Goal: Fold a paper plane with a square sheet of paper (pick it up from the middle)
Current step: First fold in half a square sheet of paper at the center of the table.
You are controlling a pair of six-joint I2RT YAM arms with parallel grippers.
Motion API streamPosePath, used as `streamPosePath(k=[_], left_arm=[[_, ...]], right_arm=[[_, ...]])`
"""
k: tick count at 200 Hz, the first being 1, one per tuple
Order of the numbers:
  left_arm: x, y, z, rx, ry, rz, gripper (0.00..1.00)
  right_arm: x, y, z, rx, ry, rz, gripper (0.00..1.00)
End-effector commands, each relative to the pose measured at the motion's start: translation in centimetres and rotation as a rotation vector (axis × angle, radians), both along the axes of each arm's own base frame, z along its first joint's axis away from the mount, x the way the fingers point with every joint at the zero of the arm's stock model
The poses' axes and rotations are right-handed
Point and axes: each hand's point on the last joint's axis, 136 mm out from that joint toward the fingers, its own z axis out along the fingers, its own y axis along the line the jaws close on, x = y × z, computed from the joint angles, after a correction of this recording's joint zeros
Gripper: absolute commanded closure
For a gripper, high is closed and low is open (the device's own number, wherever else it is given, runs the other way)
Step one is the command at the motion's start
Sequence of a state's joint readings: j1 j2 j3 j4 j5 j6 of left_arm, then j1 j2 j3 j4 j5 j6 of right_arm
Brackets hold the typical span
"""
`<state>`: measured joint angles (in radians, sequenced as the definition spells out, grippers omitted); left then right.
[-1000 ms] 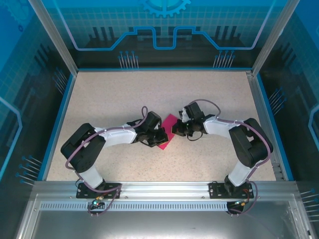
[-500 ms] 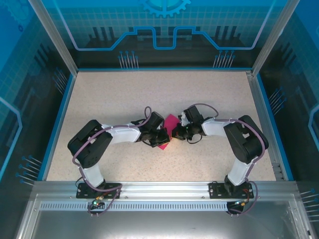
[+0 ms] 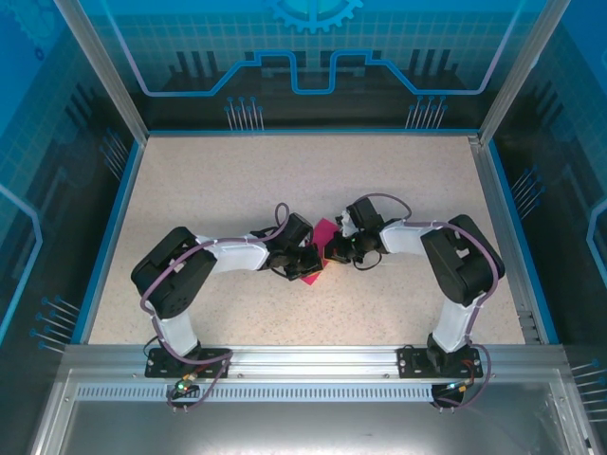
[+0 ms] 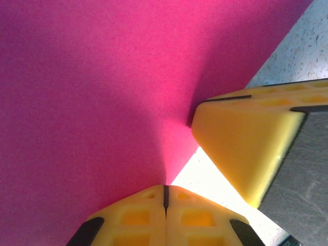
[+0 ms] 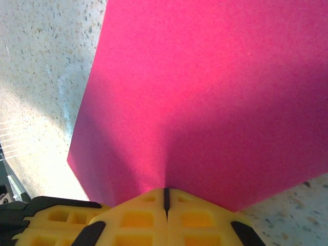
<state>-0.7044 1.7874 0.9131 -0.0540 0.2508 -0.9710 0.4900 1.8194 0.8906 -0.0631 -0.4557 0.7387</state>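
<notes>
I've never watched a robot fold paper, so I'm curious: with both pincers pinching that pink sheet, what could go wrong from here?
The left pincer and right pincer both clamp the pink sheet close together. If they pull apart, the thin paper might tear. They sit very near each other, so they could bump. Each grips only near an edge, so the sheet may slip out or crease crookedly.

Both arms bent inward, grippers almost meeting at their tips.
Each arm rises from its base, the elbow turned outward and the forearm reaching low toward the centre. The left gripper (image 3: 309, 262) and the right gripper (image 3: 332, 254) face each other, just beside one another. On each the yellow fingers (image 4: 138, 210) are pressed together, pinching the square sheet of paper (image 5: 205, 92) in the seam.
</notes>
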Motion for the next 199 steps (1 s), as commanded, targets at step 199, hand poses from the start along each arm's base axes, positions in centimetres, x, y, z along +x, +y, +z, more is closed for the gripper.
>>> streamPosePath(k=[199], left_arm=[[-3.2,3.4,-3.6,0.17,0.143,0.026,1.0]], right_arm=[[5.9,-6.6,-2.2,-0.086,-0.071,-0.112,0.99]])
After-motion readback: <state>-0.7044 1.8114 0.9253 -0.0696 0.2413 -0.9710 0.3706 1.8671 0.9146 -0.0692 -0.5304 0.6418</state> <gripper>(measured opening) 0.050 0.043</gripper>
